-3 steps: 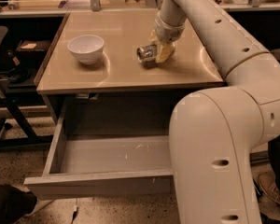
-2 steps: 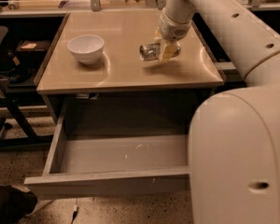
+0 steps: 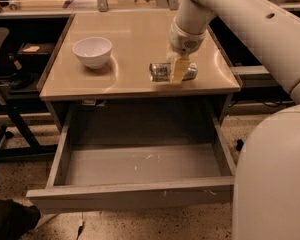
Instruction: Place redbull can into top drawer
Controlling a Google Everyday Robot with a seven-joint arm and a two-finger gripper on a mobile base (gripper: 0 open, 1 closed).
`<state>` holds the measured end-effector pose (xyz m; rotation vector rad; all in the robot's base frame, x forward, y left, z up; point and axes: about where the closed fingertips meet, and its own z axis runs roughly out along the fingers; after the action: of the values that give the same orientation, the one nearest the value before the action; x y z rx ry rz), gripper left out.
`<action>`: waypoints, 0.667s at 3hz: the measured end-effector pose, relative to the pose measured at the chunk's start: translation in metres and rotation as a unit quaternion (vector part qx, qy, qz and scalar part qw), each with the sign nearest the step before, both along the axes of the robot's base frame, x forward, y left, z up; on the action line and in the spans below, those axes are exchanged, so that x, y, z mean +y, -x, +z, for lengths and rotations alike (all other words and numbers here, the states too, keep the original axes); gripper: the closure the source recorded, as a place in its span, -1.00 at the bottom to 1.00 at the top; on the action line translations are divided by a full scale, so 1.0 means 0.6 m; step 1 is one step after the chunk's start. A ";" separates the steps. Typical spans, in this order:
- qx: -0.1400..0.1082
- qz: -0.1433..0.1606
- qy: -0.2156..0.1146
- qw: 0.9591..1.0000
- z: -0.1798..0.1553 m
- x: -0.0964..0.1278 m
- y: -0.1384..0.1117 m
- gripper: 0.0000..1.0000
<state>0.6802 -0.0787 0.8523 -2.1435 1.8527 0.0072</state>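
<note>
The biggest thing in the view is the white arm of the robot, which comes down from the top right corner, and below it the round white base fills the right side. Next is the beige table, seen from its front edge. Under this front edge the top drawer is pulled out wide; it is grey and shallow, with some whitish marks on its floor, and nothing lies inside it. A dark chair stands beside the left edge of the table, on a speckled floor. A white bowl stands upright on the table, near the left edge and well apart from the arm. The gripper points down over the front right part of the table, near the front edge. It is clenched on the redbull can: one pale finger crosses the front of the can. The can is held on its side, with its long axis along the front edge, so it is above the table and not in the drawer. Whether the can touches the table surface cannot be told.
</note>
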 end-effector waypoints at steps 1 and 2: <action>0.000 0.001 0.000 1.000 -0.001 0.000 0.000 1.00; 0.005 0.001 -0.004 1.000 0.005 0.011 0.019 1.00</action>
<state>0.6687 -0.0720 0.8554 -2.1433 1.8538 0.0252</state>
